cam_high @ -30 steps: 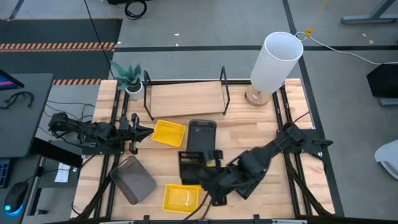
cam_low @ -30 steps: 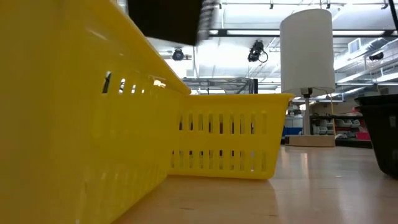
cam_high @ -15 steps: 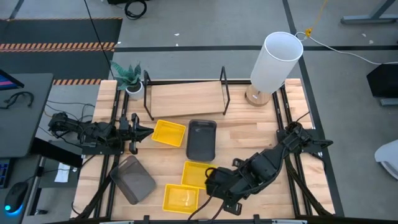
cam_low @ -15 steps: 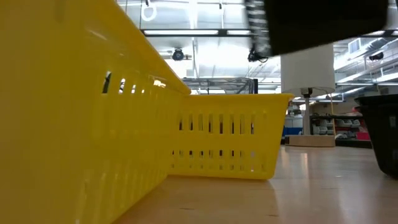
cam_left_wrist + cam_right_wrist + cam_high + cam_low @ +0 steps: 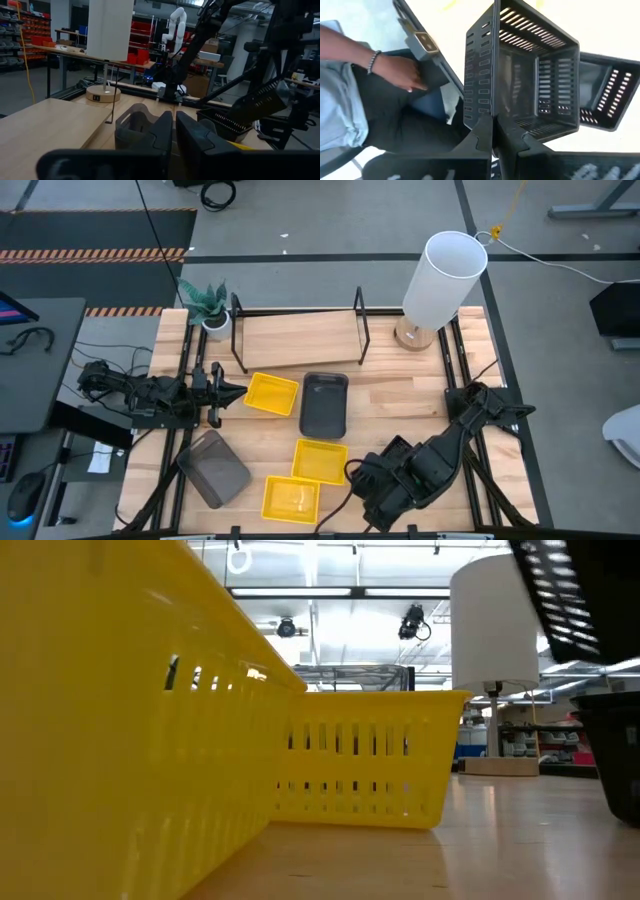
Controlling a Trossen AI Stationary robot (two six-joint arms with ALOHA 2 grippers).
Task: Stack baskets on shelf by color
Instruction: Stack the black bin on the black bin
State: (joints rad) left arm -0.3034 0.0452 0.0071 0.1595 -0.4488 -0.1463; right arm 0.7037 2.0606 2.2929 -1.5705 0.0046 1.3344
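The shelf (image 5: 300, 340) is standing bare at the far side of the table (image 5: 400, 395), so nothing is stacked on it yet.

The right claw (image 5: 494, 131) is clamping the wall of a black perforated basket (image 5: 530, 75) and holding it up near the front right of the table, with another black basket (image 5: 607, 97) lying just beyond it.

The left claw (image 5: 225, 392), fingers pressed together and holding nothing, is waiting at the left edge beside a yellow basket (image 5: 271, 394).

Two more yellow baskets (image 5: 320, 460) and (image 5: 291, 498), a dark grey basket (image 5: 324, 404) and another grey basket (image 5: 214, 468) are lying loose on the table, unsorted. By my judgement, nearly all of the work is remaining.
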